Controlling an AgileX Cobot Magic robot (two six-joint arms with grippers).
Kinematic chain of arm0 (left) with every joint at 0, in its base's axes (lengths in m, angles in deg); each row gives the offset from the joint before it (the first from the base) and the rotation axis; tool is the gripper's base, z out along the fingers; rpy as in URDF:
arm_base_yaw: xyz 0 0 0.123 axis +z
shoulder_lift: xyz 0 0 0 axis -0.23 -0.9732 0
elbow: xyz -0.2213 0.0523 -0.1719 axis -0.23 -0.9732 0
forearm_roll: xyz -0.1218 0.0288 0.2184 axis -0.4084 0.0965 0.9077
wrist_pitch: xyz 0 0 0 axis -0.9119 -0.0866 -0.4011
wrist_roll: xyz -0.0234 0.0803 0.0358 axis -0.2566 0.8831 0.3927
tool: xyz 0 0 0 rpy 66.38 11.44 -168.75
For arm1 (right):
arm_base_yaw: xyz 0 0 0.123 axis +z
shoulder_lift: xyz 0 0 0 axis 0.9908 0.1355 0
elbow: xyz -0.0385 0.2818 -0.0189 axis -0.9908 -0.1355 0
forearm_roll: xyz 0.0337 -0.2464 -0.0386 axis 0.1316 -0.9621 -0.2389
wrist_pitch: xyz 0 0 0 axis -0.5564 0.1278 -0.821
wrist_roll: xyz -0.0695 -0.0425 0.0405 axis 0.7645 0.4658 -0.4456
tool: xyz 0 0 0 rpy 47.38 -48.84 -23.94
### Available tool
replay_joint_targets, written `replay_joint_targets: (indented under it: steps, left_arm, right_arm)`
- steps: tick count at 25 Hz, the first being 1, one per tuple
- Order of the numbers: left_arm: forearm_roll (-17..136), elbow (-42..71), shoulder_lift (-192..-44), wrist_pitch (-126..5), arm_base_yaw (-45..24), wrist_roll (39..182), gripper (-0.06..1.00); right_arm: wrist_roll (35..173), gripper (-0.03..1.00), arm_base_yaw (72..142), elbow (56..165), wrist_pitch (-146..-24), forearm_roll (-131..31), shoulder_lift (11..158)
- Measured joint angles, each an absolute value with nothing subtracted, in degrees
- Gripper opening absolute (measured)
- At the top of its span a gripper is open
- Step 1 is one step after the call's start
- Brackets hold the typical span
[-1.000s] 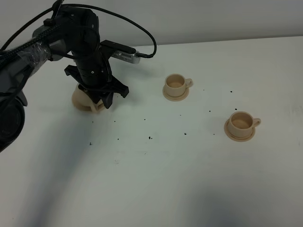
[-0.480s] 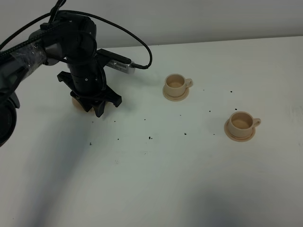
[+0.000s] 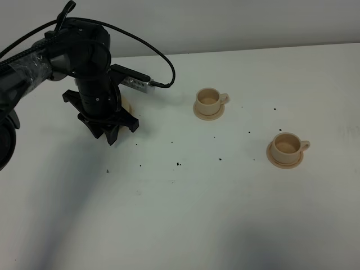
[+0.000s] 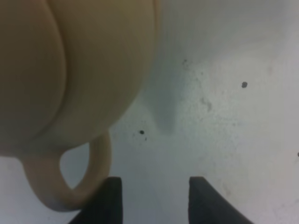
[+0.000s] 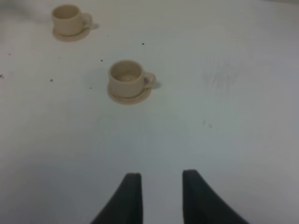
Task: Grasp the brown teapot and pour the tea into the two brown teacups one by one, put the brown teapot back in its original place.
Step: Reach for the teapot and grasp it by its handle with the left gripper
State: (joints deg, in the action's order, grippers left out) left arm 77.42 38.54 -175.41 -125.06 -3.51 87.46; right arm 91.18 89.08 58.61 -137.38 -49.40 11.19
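While the left gripper (image 4: 154, 203) gapes empty, the brown teapot (image 4: 79, 70) sits just beside one finger.

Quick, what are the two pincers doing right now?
Left pincer: open, empty, beside the pale tan ceramic teapot.
Right pincer: open, empty.

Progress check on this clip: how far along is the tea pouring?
Nothing looks done yet: the far teacup and near teacup show pale insides, with no dark tea. In hand: the left hand is open beside the teapot, and the handle loop sits just outside its fingers, ungripped. The right hand is open and empty. Left: grasp, both pours, setting the teapot back.
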Motion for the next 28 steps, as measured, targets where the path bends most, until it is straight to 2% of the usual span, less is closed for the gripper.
replay_joint_targets:
  steps: [11,19,28]
  left_arm:
    - [70.4,38.5,-174.3,-125.1,-2.9,88.1,0.38]
    - [69.5,38.5,-167.8,-125.1,-2.7,84.5,0.38]
    - [68.6,37.9,-165.1,-125.1,1.9,81.6,0.38]
  right_arm:
    - [91.2,0.24,89.1,58.6,-137.4,-49.4,11.2]
    - [91.2,0.24,89.1,58.6,-137.4,-49.4,11.2]
    - [91.2,0.24,89.1,58.6,-137.4,-49.4,11.2]
